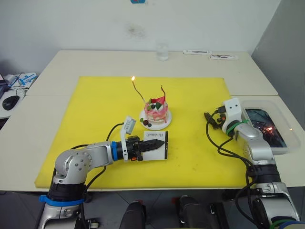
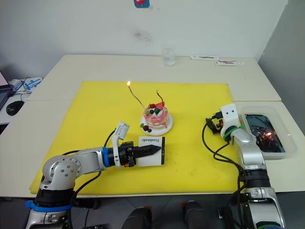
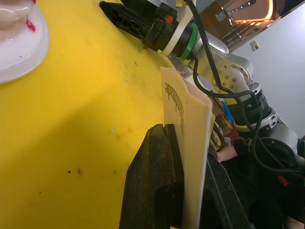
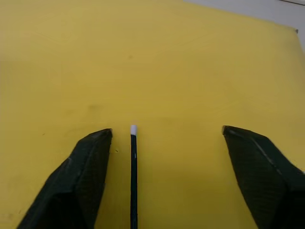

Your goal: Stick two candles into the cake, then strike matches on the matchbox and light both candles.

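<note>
The left gripper (image 1: pixel 155 145) is clamped on the matchbox (image 1: pixel 156 139), its two black fingers (image 3: pixel 157 191) pressing the flat white box from both faces and holding it on edge over the yellow mat (image 1: pixel 95 124), lettered face showing. Just beyond it stands the cake (image 1: pixel 156 110) on its small white plate (image 1: pixel 164 125), near the mat's middle. Two candles rise from the cake's top: the left candle (image 1: pixel 138 93) leans outward and carries a small flame at its tip, while the right candle (image 1: pixel 163 91) shows no flame.

The right gripper (image 4: pixel 167 179) hovers low over the mat's right part with its fingers (image 4: pixel 88 176) spread wide. A match (image 4: pixel 133 176) lies on the mat between them, close beside one finger, pale tip pointing away from the wrist. To the right of that arm, a clear tray (image 1: pixel 286 138) sits on the bench (image 1: pixel 28 138).
</note>
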Robot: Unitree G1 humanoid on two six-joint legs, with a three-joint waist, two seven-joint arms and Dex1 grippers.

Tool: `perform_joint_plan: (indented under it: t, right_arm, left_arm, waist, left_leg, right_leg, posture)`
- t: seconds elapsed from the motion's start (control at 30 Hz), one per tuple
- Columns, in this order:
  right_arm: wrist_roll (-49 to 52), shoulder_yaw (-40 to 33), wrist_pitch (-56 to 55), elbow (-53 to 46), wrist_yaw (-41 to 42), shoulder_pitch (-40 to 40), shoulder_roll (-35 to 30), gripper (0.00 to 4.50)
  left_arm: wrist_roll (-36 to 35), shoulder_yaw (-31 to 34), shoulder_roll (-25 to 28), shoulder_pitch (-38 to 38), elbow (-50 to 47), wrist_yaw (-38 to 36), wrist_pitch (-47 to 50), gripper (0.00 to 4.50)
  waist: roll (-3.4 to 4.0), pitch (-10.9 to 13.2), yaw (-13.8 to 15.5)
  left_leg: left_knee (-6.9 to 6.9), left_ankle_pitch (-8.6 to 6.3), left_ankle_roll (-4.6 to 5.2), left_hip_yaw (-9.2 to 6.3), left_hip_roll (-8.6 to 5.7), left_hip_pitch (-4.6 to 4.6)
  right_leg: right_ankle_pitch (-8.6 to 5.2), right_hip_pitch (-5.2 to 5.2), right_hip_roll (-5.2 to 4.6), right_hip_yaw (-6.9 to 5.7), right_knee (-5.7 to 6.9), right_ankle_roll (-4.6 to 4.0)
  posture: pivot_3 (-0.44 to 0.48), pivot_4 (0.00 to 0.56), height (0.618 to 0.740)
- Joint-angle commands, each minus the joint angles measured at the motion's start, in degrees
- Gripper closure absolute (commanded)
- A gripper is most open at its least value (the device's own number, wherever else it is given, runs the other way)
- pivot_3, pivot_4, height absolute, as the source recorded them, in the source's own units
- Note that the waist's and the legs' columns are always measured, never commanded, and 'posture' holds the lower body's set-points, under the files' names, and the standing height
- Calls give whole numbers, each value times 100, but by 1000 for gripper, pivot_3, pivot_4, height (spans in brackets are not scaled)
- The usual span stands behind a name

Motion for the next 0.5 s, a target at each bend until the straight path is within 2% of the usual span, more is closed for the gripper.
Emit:
perform_joint_plan:
  t: [0.03, 0.17, 0.27, 0.5]
  right_arm:
    - [-88, 29, 248, -94, -165, -66, -4, 2036]
    - [-72, 129, 545, -320, -183, 4, -1, 3580]
    - [-89, 167, 741, -507, -191, 70, -31, 4467]
    - [21, 83, 1102, -1086, -186, 251, -110, 4467]
  left_arm:
    - [-103, 114, 28, -32, -198, -3, -47, 4500]
    - [-105, 137, 55, -12, -210, -10, -50, 4500]
    - [-111, 151, 71, 8, -225, -9, -50, 4500]
    - [-71, 143, 83, 52, -220, -23, -102, 4500]
  waist:
    - [0, 0, 1]
    - [1, 0, 7]
    - [1, -1, 10]
    - [1, -1, 22]
  left_leg:
    - [1, 0, 0, 0, 0, 0]
    - [4, 0, 0, -1, 0, 0]
    - [6, 0, 0, -1, 0, 0]
    - [1, 0, 0, -2, 0, -2]
  right_leg:
    - [0, 0, 0, 0, 0, 0]
    - [0, 3, 0, 0, 0, 0]
    - [-1, 3, 0, 0, 0, -3]
    - [-1, 2, 0, -2, -2, -1]
  posture:
    - [0, 150, 740]
    - [0, 150, 740]
    - [0, 150, 740]
    - [0, 150, 740]
